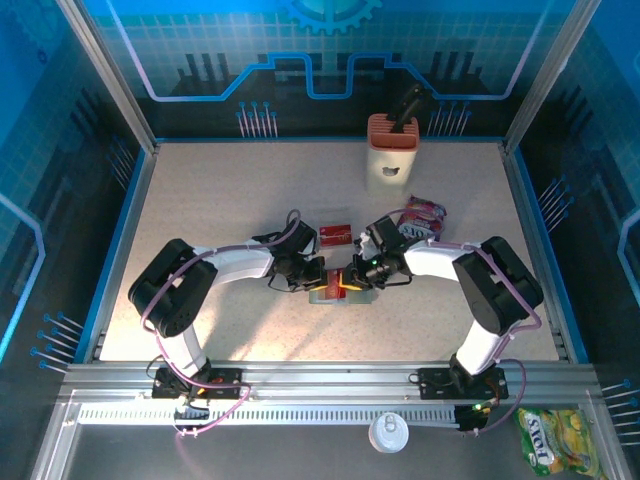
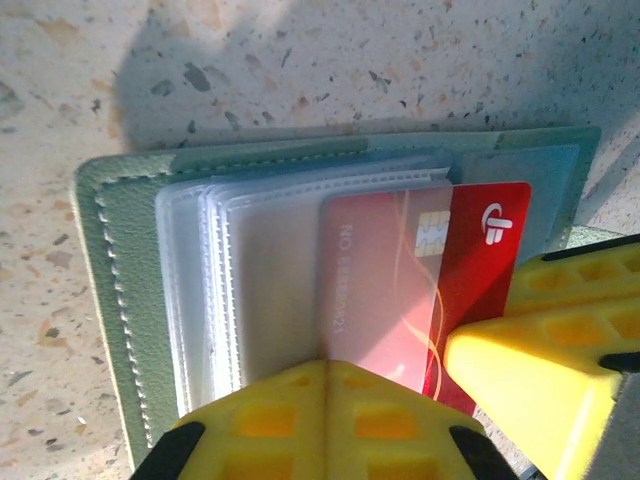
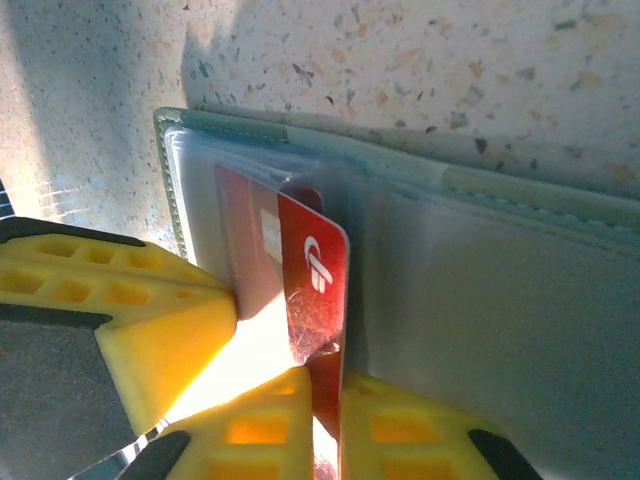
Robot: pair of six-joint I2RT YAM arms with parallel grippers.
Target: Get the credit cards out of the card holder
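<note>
The yellow fingers of the left gripper (image 2: 325, 390) sit nearest the lens, pinched together on the near edge of the card holder (image 2: 110, 300), over its stack of clear plastic sleeves. The grey-green holder lies flat on the speckled table (image 2: 300, 60), around the middle, between the two wrists. A red card (image 2: 480, 270) sticks partway out of a sleeve, its white logo uncovered, its chip still under the clear plastic. The right gripper (image 3: 322, 400) is closing on that card's exposed end, the card's edge running down between its two pads. Seen from above, a second card (image 1: 336, 234), reddish with dark marks, lies on the table just beyond the holder and apart from it. To its right a purple-red snack packet (image 1: 422, 215) lies beside the right arm. An orange-and-cream block (image 1: 391, 155) stands farther back, near the far edge.
</note>
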